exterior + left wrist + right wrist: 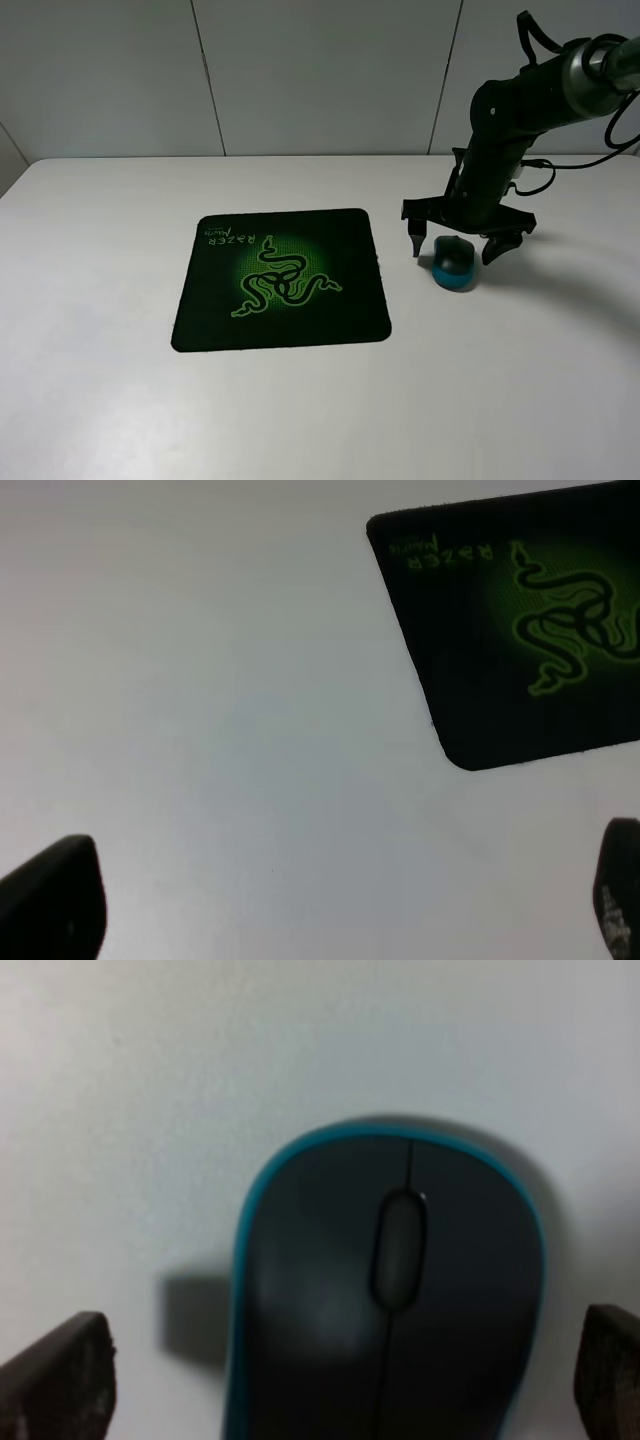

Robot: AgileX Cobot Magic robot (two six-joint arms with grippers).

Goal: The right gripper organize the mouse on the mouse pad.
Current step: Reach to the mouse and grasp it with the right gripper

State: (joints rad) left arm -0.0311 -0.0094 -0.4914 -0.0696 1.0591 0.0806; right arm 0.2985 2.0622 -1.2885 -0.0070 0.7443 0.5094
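step: pre-grasp | my right hand (453, 252) spread wide, straddling the mouse (455, 266), gripping nothing | mouse on counter (520, 390) just beside the mouse pad (282, 285), off it | next: pinch its sides, carry onto pad

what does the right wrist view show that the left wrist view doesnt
Only the right wrist view: the mouse, dark grey on top with a blue rim and a scroll wheel, lying between the fingertips of the open right end effector. Only the left wrist view: a corner of the mouse pad with its green logo and lettering, beyond the open left end effector. Both: the white table and two dark fingertips set wide apart.
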